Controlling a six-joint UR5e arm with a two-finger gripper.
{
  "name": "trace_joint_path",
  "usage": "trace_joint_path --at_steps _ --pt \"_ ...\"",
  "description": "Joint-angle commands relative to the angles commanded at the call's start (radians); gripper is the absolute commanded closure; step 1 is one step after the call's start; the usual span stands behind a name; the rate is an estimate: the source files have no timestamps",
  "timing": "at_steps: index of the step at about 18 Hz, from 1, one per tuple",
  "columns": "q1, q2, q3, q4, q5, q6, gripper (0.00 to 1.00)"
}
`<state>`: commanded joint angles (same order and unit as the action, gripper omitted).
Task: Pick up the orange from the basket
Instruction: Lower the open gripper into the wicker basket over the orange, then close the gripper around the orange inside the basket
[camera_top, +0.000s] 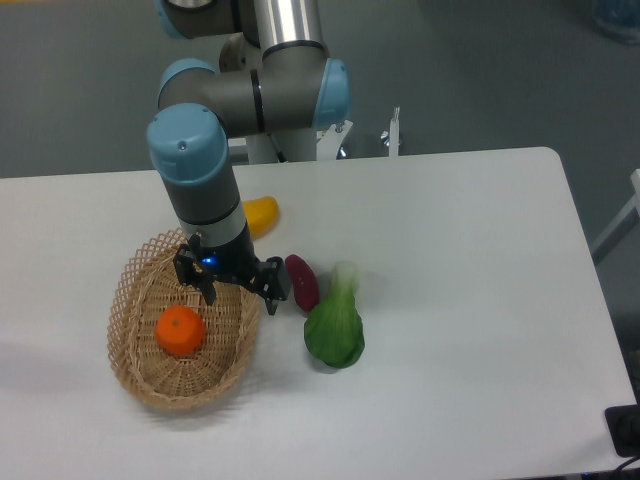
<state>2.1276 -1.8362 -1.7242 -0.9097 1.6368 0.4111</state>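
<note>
The orange (180, 331) lies inside the basket (140, 375), on the woven floor a little toward the basket's left half, with nothing gripping it. It sits whole and round, its top showing a small dimple. The basket is an oval of light wicker with an open-lattice rim, resting on the white table (470, 300) toward the table's left front part.

Just above the orange, over the basket's far right rim, hangs the gripper (237, 290), pointing downward from the arm (200, 170). Its two dark fingers stand spread wide apart: one fingertip (209, 294) hovers just up and to the right of the orange, seemingly clear of it, while the other reaches out past the basket's right edge. Nothing is held between them. A small blue light glows on the gripper body.

Beyond the basket's far rim, partly hidden behind the arm, lies a yellow fruit (262, 213). To the right of the basket, just beside the outer finger, lies a dark red oblong vegetable (302, 282), and right of that again a green leafy vegetable (336, 328) with a pale stalk, touching or nearly touching the red one.
</note>
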Motion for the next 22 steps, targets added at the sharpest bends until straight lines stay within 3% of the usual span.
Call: trace_joint_path --at_steps 9,11,16,22 --pt "-0.002 -0.032 0.04 0.005 0.0 -0.049 0.0" --pt "-0.008 -0.069 0.049 0.005 0.0 -0.109 0.0" --pt "-0.097 -0.107 0.035 0.006 -0.012 -0.156 0.0" --pt "-0.166 -0.129 -0.006 0.012 -0.015 -0.124 0.0"
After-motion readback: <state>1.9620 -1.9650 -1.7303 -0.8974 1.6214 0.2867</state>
